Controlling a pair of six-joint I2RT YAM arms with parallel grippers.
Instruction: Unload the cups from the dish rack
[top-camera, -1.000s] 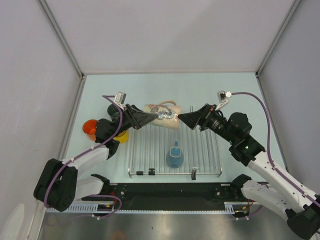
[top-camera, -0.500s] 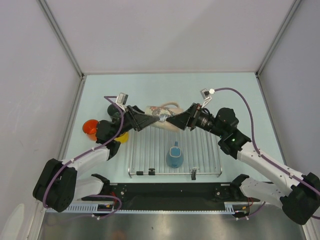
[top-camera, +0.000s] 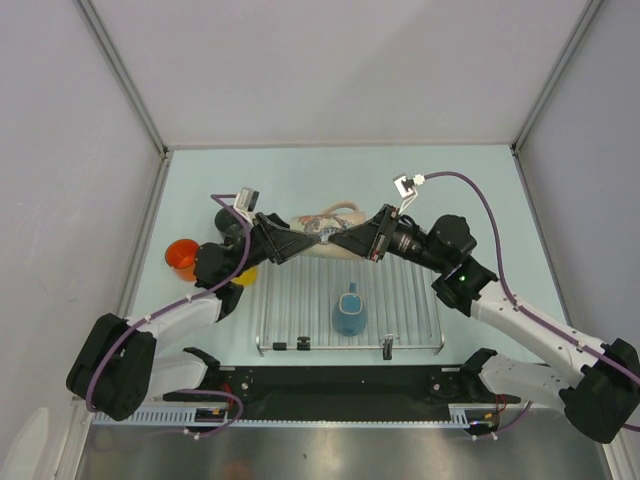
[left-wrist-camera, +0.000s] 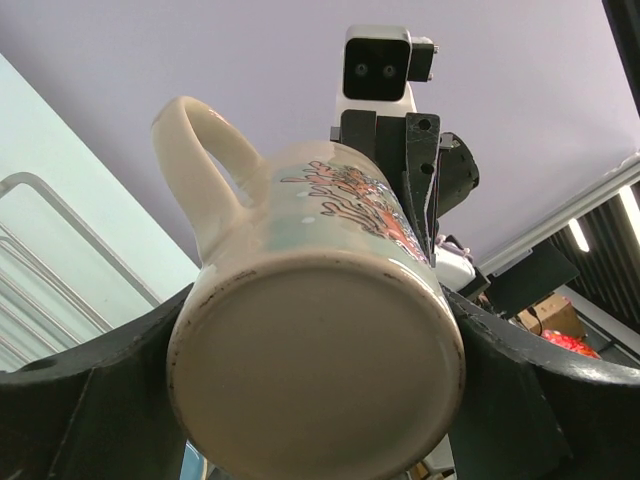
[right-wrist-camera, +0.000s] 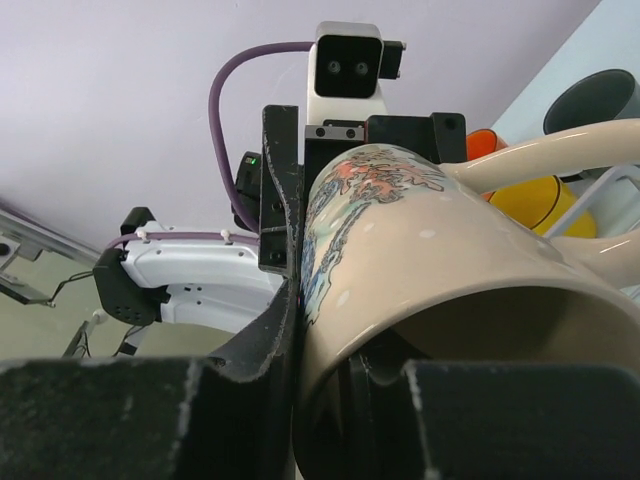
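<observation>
1. The left hand (top-camera: 315, 238) is gripping the cream-beige mug (left-wrist-camera: 320, 350) by its base end. In the left wrist view its two fingers are pressing on opposite sides of the mug's bottom, closed as far as the mug's width allows.
2. The right hand (top-camera: 345, 240) is meeting the same mug from the other end. In the right wrist view one finger is lying flat along the outside of the wall at the mouth. The other seems to be sitting inside the opening, but that part is dark. This hand is clamping the rim.
3. The cream-beige mug is lying on its side between the two hands, over the far edge of the dish rack (top-camera: 290, 300), with its handle pointing away from the arms. It is not touching the bars.
4. Three mugs are already standing off the rack, on the bench (top-camera: 450, 190) to its left. They are the orange mug (top-camera: 181, 255), the yellow mug (top-camera: 245, 272), partly covered by the left arm, and the dark grey-green mug (top-camera: 228, 222).
5. The blue mug (top-camera: 349, 312) is waiting on the rack, near its front middle, with neither hand touching it.
6. By my reckoning the task is running past its midpoint. Three mugs are unloaded, the fourth is being handled and has yet to be set on the bench, and the blue one remains.
</observation>
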